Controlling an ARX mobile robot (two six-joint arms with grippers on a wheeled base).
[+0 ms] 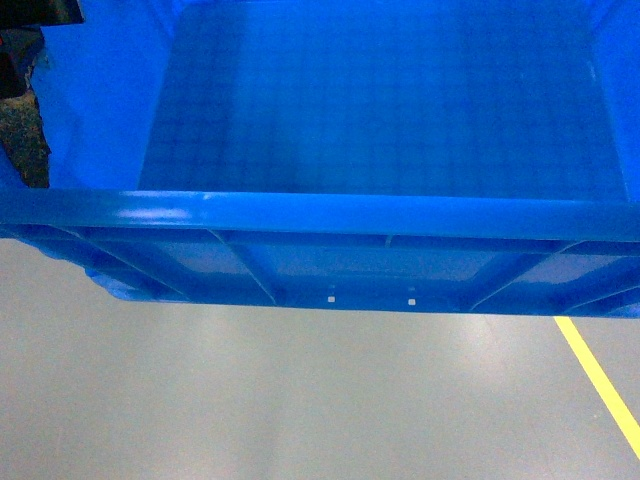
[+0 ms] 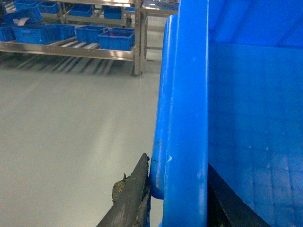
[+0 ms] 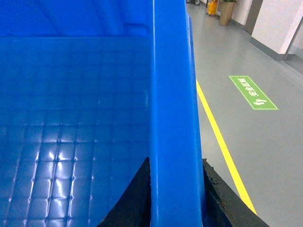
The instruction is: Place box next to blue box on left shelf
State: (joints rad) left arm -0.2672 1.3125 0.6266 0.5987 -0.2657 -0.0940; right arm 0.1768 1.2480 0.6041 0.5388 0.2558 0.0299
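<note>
Box (image 1: 380,130) — glossy ribbed plastic, grid-embossed floor, rolled rim.

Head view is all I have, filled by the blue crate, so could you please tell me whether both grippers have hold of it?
Observer: Yes. On the left wrist view, the left gripper has one dark finger outside the blue crate rim and the other inside it.
Operator: And the right one, please?
Observer: Same there: the right gripper straddles the opposite rim, a finger on each side.
Operator: Can you see any shelves?
Observer: Yes, the left wrist view shows a steel rack across the grey floor, holding smaller blue bins.
Operator: Anything on the right side?
Observer: A green floor sign lies beyond the yellow line.
</note>
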